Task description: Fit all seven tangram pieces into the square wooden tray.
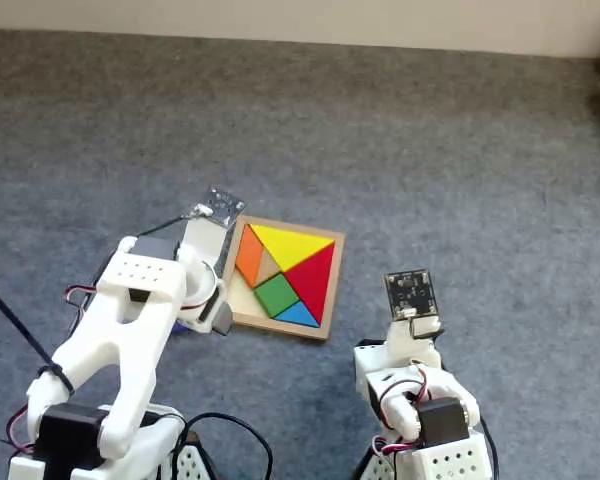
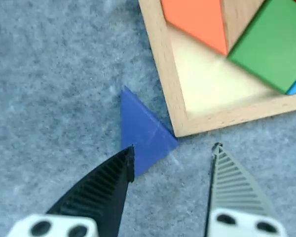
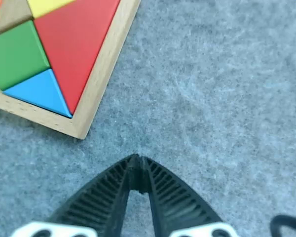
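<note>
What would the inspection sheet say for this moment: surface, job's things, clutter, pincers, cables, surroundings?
Surface: grey carpet-like mat.
Job's things: square wooden tray holds six pieces, with one triangular slot bare; dark blue triangle lies on the mat at the tray's corner.
Clutter: nothing seen.
Pincers: left pincer open at the dark blue triangle; right pincer shut above bare mat.
Cables: black cable looped near the left arm's base; red wires on that arm.
Surroundings: pale strip beyond the mat.

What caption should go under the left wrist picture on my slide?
Open left gripper hovers over a dark blue triangle lying on grey carpet beside the wooden tray's corner.
</note>
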`<action>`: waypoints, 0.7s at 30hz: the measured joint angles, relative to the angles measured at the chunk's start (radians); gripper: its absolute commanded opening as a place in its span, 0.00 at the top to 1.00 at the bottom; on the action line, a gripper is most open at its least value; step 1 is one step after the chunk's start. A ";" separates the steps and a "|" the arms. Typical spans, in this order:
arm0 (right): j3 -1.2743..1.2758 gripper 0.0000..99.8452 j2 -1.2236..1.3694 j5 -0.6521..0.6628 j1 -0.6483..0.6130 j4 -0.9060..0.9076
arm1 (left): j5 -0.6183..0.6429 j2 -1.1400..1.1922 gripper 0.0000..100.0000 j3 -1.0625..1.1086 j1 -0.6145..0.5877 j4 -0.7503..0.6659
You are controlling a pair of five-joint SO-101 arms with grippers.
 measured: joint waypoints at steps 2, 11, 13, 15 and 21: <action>0.000 0.99 0.000 0.000 0.000 0.000 | -0.003 0.000 0.75 0.011 0.000 -0.002; 0.000 0.99 0.000 0.000 0.000 0.000 | -0.009 0.000 0.75 0.072 -0.011 -0.123; 0.000 0.99 0.000 0.000 0.000 0.000 | -0.009 0.000 0.75 0.072 -0.011 -0.127; 0.000 0.99 0.000 0.000 0.000 0.000 | -0.011 0.000 0.75 0.072 -0.011 -0.127; 0.000 0.99 0.000 0.000 0.000 0.000 | -0.012 0.003 0.75 0.072 -0.069 -0.127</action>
